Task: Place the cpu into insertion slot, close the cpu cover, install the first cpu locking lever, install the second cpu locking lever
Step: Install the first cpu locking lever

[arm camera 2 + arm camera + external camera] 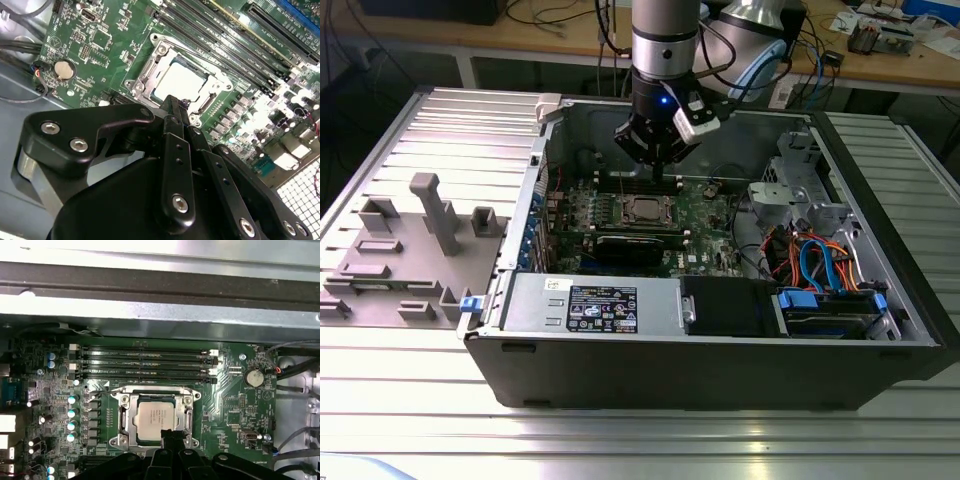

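Note:
The cpu [156, 416] lies flat in the insertion slot [116, 441] on the green motherboard, its silver top facing up; it shows in both wrist views [182, 80] and in the exterior view [645, 209]. The silver cpu cover [125, 415] lies down around it as a frame, with the chip showing through its window. My gripper [169, 432] hangs a little above the board at the socket's edge, fingers together and nothing between them. In the second wrist view its black fingertips [175, 102] overlap the socket's rim. In the exterior view the gripper [655, 165] hovers over the board just behind the socket.
The board sits in an open computer case [720, 340] with raised metal walls. Long black memory slots [145, 365] run beside the socket. Coloured cables and a drive bay [820, 270] fill the exterior view's right. A grey fixture plate [410, 250] lies outside the case on the left.

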`<state>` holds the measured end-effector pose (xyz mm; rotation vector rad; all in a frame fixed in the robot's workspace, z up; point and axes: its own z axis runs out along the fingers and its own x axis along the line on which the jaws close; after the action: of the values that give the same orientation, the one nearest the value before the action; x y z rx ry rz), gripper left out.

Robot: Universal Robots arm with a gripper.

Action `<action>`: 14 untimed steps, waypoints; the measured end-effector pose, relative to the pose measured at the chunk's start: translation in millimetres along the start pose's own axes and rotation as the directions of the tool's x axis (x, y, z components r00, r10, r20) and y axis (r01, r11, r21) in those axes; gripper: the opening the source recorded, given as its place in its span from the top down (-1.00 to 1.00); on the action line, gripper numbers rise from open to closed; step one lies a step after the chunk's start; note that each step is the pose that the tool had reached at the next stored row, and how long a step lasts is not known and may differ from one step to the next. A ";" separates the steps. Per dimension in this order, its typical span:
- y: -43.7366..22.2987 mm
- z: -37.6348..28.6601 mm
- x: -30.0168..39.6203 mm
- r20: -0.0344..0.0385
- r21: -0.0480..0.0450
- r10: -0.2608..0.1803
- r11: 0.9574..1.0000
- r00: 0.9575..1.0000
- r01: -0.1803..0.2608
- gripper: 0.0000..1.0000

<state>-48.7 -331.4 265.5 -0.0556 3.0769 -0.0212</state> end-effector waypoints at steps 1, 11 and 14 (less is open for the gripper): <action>0.0 0.0 0.0 -0.022 -0.001 0.001 1.000 1.000 -0.001 0.79; 0.7 -0.1 14.4 -0.047 0.002 0.061 0.998 0.997 -0.061 0.79; 0.7 -0.1 15.0 -0.047 0.002 0.061 0.998 0.997 -0.061 0.79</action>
<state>-63.7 -331.2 264.7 0.0401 3.1237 -0.0213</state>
